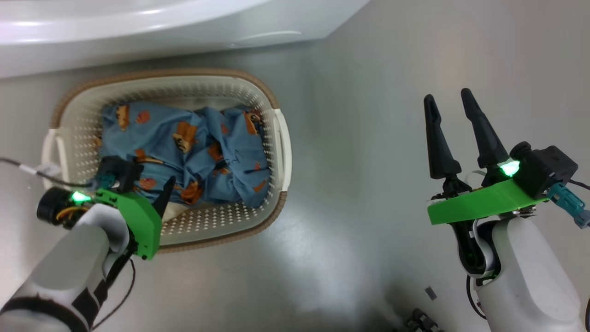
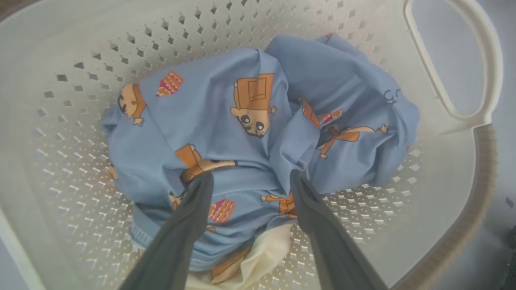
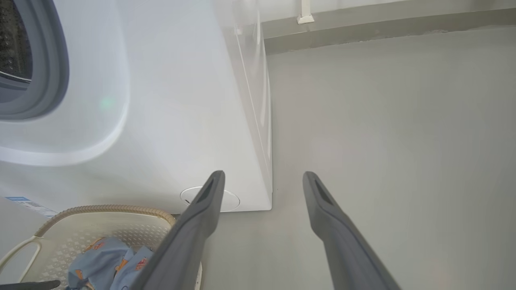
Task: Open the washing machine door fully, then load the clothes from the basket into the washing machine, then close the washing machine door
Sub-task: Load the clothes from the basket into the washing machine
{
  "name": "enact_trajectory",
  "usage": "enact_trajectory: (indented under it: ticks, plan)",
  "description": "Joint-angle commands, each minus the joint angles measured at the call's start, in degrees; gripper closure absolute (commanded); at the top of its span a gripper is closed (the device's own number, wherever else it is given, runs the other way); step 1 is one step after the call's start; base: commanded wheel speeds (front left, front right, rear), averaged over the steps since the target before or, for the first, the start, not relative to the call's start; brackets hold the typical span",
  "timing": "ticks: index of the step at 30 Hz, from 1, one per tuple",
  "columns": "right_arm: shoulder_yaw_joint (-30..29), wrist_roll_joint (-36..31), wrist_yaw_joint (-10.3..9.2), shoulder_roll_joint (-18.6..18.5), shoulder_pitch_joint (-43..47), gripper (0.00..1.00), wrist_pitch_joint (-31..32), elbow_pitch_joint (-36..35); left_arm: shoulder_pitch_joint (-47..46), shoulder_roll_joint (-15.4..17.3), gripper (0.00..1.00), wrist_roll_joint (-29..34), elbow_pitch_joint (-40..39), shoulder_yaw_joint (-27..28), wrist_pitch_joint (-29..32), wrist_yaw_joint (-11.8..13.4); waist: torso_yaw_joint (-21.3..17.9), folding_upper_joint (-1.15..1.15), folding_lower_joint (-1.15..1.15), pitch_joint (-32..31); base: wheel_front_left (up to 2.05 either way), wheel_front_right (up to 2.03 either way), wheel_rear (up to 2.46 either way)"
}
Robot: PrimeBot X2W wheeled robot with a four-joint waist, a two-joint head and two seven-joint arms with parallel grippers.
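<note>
The basket (image 1: 276, 138) stands on the floor just in front of the washing machine (image 1: 138, 27). Inside it lie the clothes (image 1: 207, 152), blue with orange cartoon figures. My left gripper (image 1: 150, 184) reaches down into the basket. In the left wrist view it (image 2: 250, 177) is open, both fingertips above the blue clothes (image 2: 250, 80). A cream cloth (image 2: 266, 253) peeks out beneath. My right gripper (image 1: 448, 95) hangs open over bare floor, right of the basket. The right wrist view shows the machine's grey gasket (image 3: 48, 72) and drum (image 3: 14, 40) uncovered. The door is out of view.
Grey floor (image 1: 359, 161) stretches right of the basket and the machine's corner (image 3: 266, 201). A wall base (image 3: 383, 28) runs behind. Small dark objects (image 1: 419, 318) lie on the floor near my base. A cable (image 1: 27, 169) trails from my left wrist.
</note>
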Motion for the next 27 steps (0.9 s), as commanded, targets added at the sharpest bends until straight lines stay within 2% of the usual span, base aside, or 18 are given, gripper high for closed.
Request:
enact_trajectory:
  ticks: [1,10,18,27]
  plan:
    - [1.35,0.98,0.31,0.1,0.36,0.0,-0.51,-1.48,-1.25,1.35,0.0,1.23,0.95,0.25,-0.02,-0.12,-1.28,0.0,0.0,1.71,0.0,0.0,0.0]
    - [1.91,2.32,0.31,0.1,0.0,0.0,-0.51,-2.33,-6.44,-0.52,0.0,5.05,8.51,-4.04,0.21,-0.09,-3.18,0.0,0.0,4.48,0.0,0.0,0.0]
    - [3.2,3.87,0.31,0.1,0.11,0.0,-0.51,-3.64,-10.85,-0.92,0.0,9.12,14.75,-7.45,1.45,3.19,-5.17,0.0,0.0,7.37,0.0,0.0,0.0]
    - [4.08,5.02,0.31,0.1,0.54,0.0,-0.51,-5.15,-12.44,0.58,0.0,8.78,17.93,-7.74,7.19,5.71,-7.16,0.0,0.0,9.58,0.0,0.0,0.0]
